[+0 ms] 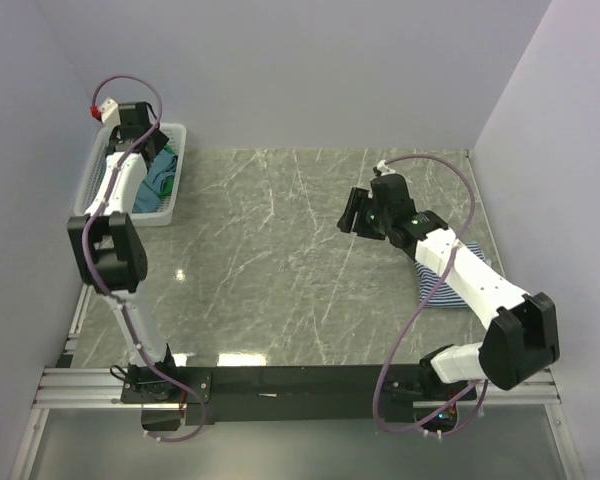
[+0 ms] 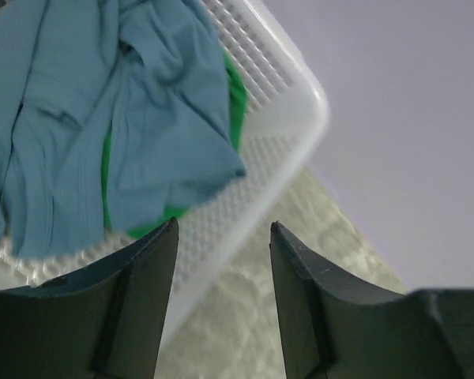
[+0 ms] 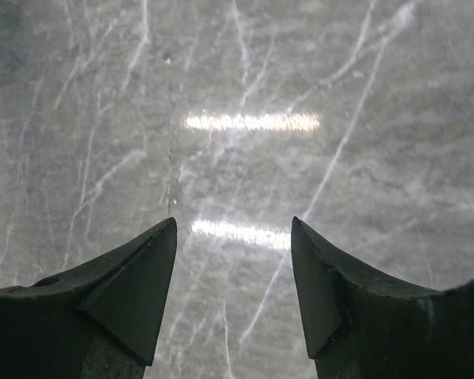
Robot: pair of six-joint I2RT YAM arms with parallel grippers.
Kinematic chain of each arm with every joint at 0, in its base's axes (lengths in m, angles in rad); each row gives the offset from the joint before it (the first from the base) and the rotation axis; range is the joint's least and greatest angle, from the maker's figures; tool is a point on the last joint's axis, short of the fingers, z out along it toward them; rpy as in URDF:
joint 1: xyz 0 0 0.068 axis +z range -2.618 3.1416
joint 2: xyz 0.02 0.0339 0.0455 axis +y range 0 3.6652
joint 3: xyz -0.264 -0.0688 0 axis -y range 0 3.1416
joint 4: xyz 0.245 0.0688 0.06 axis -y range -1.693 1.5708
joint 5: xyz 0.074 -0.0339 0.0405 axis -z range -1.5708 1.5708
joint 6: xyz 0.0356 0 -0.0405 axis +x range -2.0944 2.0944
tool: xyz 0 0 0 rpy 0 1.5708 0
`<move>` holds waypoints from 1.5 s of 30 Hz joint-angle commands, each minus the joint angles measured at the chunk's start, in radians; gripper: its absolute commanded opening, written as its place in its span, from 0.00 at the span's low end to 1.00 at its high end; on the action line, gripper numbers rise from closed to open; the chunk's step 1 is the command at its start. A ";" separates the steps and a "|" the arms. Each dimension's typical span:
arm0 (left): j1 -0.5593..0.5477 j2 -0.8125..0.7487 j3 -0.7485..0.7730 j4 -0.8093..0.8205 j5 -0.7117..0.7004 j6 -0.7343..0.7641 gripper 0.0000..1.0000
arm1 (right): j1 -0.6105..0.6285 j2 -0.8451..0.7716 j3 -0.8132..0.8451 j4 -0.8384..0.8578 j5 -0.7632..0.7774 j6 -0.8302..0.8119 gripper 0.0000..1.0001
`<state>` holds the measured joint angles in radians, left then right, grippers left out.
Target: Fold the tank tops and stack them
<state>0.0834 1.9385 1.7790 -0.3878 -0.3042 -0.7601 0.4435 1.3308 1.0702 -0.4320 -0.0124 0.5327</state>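
The teal-blue tank top point(image 2: 118, 118) lies crumpled in the white lattice basket point(image 2: 288, 118), with the green tank top point(image 2: 235, 103) showing under its edge. My left gripper point(image 2: 223, 229) hovers over the basket's corner, open with nothing between its fingers. From above, that left gripper point(image 1: 140, 130) is over the basket point(image 1: 92, 172) at the far left, where the teal top point(image 1: 160, 182) shows. The navy-and-white striped tank top point(image 1: 438, 285) lies on the table at the right, partly under my right arm. My right gripper point(image 1: 354, 212) point(image 3: 233, 225) is open above bare table, left of the striped top.
The grey marbled table point(image 1: 280, 260) stretches between the basket and the striped top. Lilac walls close in on the left, back and right. The arms' mounting rail point(image 1: 300, 385) runs along the near edge.
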 commanded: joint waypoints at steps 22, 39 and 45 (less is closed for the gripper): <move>0.053 0.350 0.183 0.001 -0.032 -0.067 0.34 | 0.008 0.189 0.086 0.093 -0.003 -0.039 0.65; 0.069 0.056 0.321 0.009 0.062 0.054 0.00 | 0.008 0.192 0.128 0.084 -0.006 -0.037 0.61; 0.033 -0.133 0.381 0.084 0.140 0.120 0.00 | 0.008 0.174 0.154 0.085 -0.008 -0.040 0.61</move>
<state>0.1452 1.9652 2.0586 -0.4057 -0.2234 -0.7006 0.4458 1.5299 1.1717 -0.3672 -0.0212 0.5037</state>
